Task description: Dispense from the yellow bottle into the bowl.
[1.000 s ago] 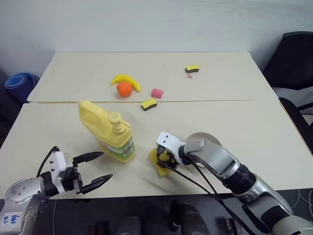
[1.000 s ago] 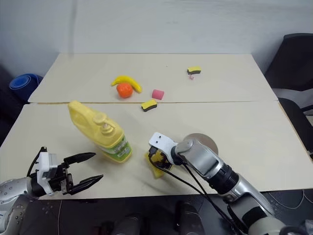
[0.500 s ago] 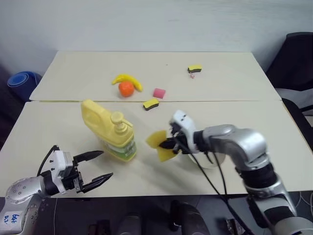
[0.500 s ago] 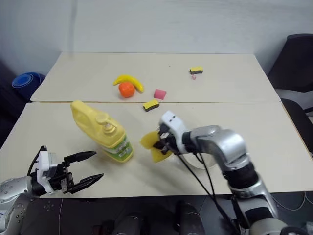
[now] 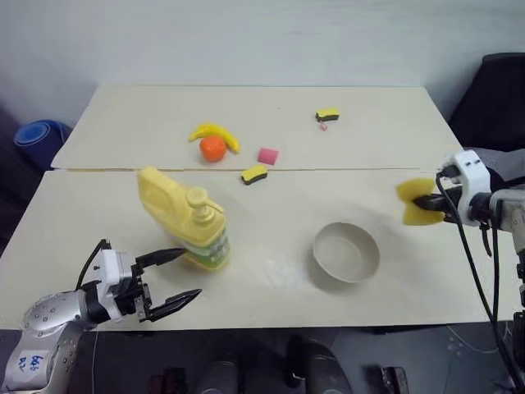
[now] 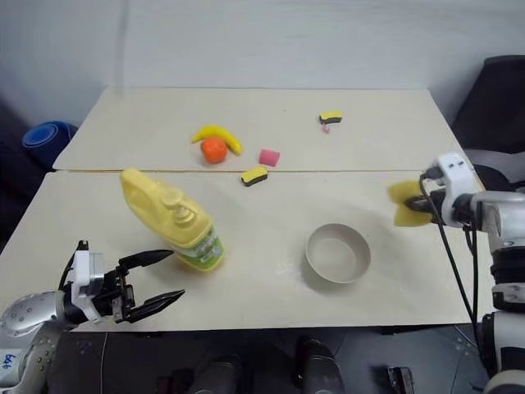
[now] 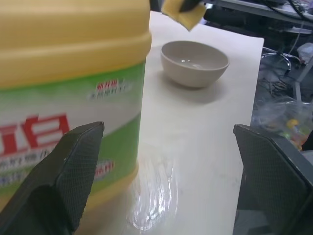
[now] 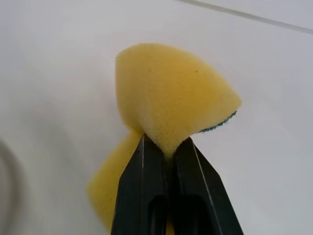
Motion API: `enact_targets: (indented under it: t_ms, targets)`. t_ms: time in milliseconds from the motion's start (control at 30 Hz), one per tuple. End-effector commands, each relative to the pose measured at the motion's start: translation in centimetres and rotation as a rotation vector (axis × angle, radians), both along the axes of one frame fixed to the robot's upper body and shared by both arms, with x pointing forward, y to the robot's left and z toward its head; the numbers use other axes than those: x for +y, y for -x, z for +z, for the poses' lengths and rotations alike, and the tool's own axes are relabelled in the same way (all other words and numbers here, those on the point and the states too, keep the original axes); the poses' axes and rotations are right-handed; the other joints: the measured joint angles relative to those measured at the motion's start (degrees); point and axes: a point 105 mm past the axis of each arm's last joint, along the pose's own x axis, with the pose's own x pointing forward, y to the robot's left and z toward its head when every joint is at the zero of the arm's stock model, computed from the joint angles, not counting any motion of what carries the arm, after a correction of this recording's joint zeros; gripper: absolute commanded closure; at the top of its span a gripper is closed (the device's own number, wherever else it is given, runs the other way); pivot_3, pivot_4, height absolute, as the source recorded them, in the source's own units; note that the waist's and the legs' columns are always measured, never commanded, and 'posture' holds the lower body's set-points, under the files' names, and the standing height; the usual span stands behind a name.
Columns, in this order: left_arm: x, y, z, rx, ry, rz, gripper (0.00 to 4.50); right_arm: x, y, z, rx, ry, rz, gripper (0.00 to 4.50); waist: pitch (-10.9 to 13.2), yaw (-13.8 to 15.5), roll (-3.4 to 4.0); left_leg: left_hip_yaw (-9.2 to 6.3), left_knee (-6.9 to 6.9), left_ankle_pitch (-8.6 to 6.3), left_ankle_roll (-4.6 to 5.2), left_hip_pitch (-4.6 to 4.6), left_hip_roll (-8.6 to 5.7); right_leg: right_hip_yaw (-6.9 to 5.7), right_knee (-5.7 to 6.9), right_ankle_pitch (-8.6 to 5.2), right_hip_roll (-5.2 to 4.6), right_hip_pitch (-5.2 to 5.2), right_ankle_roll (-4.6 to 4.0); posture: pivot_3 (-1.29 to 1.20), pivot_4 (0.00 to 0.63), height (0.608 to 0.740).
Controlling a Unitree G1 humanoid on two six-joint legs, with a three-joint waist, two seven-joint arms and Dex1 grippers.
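Looking down over the pale worktop (image 5: 394, 164), we see the yellow bottle (image 5: 184, 215) standing left of centre near the front edge, its pump top leaning toward the right. Our left gripper (image 5: 172, 279) sits just in front of it, low at the near-left, its jaws spread wide with nothing between them. The bowl (image 5: 347, 252) rests right of the bottle, well apart from it, and looks bare inside. Our right gripper (image 5: 426, 202) is out at the right edge, its jaws pinched together on a folded yellow sponge (image 5: 416, 199). Far across the worktop lie a banana (image 5: 212, 133) touching an orange (image 5: 212, 148), a pink block (image 5: 267, 155), and two small yellow-and-black sponges (image 5: 253, 173).
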Motion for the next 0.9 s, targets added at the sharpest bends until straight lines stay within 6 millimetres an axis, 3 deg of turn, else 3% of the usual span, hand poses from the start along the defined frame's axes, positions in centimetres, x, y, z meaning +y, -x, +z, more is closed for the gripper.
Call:
enact_targets:
  t_ms: [33, 167, 367, 500, 633, 700, 800, 900]
  targets:
    - [-0.6, 0.3, 0.8, -0.023, 0.015, -0.042, 0.0, -2.1, -0.4, 0.4, -0.07, 0.028, -0.058, 4.45, 0.1, -0.3, 0.12, 0.05, 0.0, 0.02, -0.02, 0.04, 0.01, 0.04, 0.03, 0.0, 0.02, 0.0, 0.01, 0.0, 0.15, 0.74]
    - [-1.0, 0.6, 1.2, -0.009, 0.028, -0.068, 0.0, -2.1, 0.0, -0.3, -0.06, -0.014, -0.021, 3.47, 0.1, -0.8, 0.25, 0.07, 0.0, 0.11, -0.08, 0.07, 0.03, 0.07, 0.08, 0.03, 0.02, 0.01, -0.01, 0.0, 0.15, 0.74]
    - [-0.6, 1.6, 1.1, 0.043, 0.01, -0.092, 0.0, -2.9, 1.9, 2.5, -0.224, 0.026, 0.11, 1.42, 0.2, -0.7, 0.32, -0.01, 0.0, 0.1, -0.08, 0.04, 0.04, 0.04, 0.04, 0.04, 0.02, 0.03, 0.01, 0.0, 0.15, 0.74]
    - [0.6, 2.2, 0.6, 0.076, -0.002, -0.06, 0.0, -1.7, 4.2, 4.3, -0.282, 0.127, 0.293, 0.02, 0.2, 0.2, 0.44, -0.03, 0.0, 0.08, -0.07, 0.03, 0.03, 0.02, -0.08, 0.06, 0.02, 0.04, 0.04, 0.0, 0.15, 0.74]
    - [1.6, 2.3, 0.1, 0.097, -0.018, -0.038, 0.0, -2.7, 4.8, 4.5, -0.271, 0.195, 0.253, 0.02, 0.2, 0.2, 0.45, -0.02, 0.03, 0.04, -0.04, 0.13, 0.03, 0.07, -0.09, 0.11, 0.0, 0.15, 0.01, 0.0, 0.15, 0.74]
    - [1.9, 2.3, -0.2, 0.096, -0.031, -0.034, 0.0, -1.5, 5.1, 5.0, -0.309, 0.174, 0.319, 0.02, 0.2, 0.3, 0.45, -0.03, 0.03, 0.03, -0.04, 0.13, 0.04, 0.07, -0.07, 0.12, 0.0, 0.12, -0.03, 0.0, 0.15, 0.74]
    - [3.0, 2.1, -0.1, 0.087, -0.038, 0.001, 0.0, 3.4, 7.1, 4.4, -0.272, 0.117, 0.568, 0.02, 0.3, 0.4, 0.49, -0.04, 0.01, 0.02, -0.05, 0.06, 0.07, 0.05, -0.06, 0.11, 0.01, 0.03, -0.04, 0.0, 0.15, 0.74]
    - [3.9, 2.1, -0.2, 0.095, -0.044, 0.026, 0.0, 8.4, 9.7, 2.6, -0.228, 0.141, 0.799, 0.02, 0.2, 0.8, 0.46, -0.08, -0.02, 0.0, -0.09, 0.03, 0.15, -0.01, -0.09, 0.1, 0.07, 0.03, -0.06, 0.0, 0.15, 0.74]
